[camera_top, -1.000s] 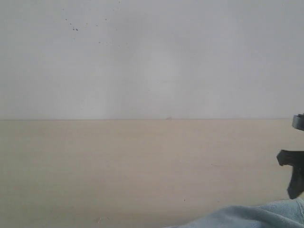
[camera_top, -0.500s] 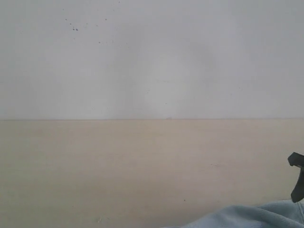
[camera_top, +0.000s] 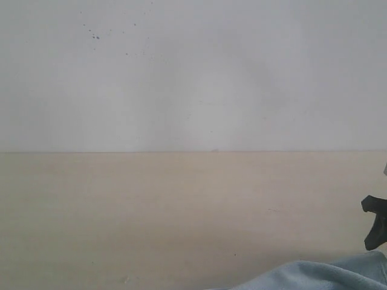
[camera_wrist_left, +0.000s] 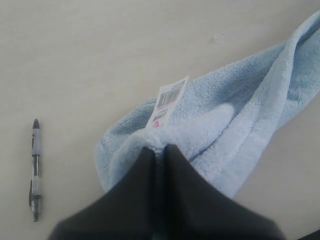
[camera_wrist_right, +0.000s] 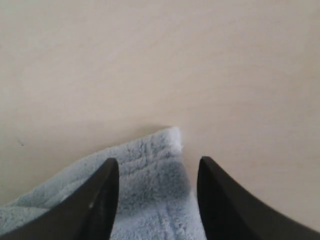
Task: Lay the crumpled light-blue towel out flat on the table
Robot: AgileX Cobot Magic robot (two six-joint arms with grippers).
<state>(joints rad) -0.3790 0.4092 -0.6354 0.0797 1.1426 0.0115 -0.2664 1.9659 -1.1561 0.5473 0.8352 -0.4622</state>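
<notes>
- Beige table (camera_top: pixel 121 211) fills the lower half of the exterior view, with a white wall (camera_top: pixel 193 72) behind it that carries a few dark specks near its upper left
- One pen (camera_wrist_left: pixel 35 170) lies on the table in the left wrist view, well apart from the cloth
- One left gripper (camera_wrist_left: pixel 159 149) has its fingers pressed together on a folded edge of the towel (camera_wrist_left: pixel 225 120); one white barcode tag (camera_wrist_left: pixel 170 100) with a red mark sits just beyond the pinch
- One towel only: it is bunched, not flat, and trails away from the pinch in a thick fold across the table
- In the exterior view the towel (camera_top: pixel 314 275) shows as a low mound at the bottom right, much as it was a second ago
- One right gripper (camera_wrist_right: pixel 157 162) is spread, its two dark fingers standing on either side of a hemmed towel corner (camera_wrist_right: pixel 150 150) and not closed on it
- At the far right edge of the exterior view, less of the right gripper (camera_top: pixel 375 229) shows than a second ago, and it sits lower, just above the cloth
</notes>
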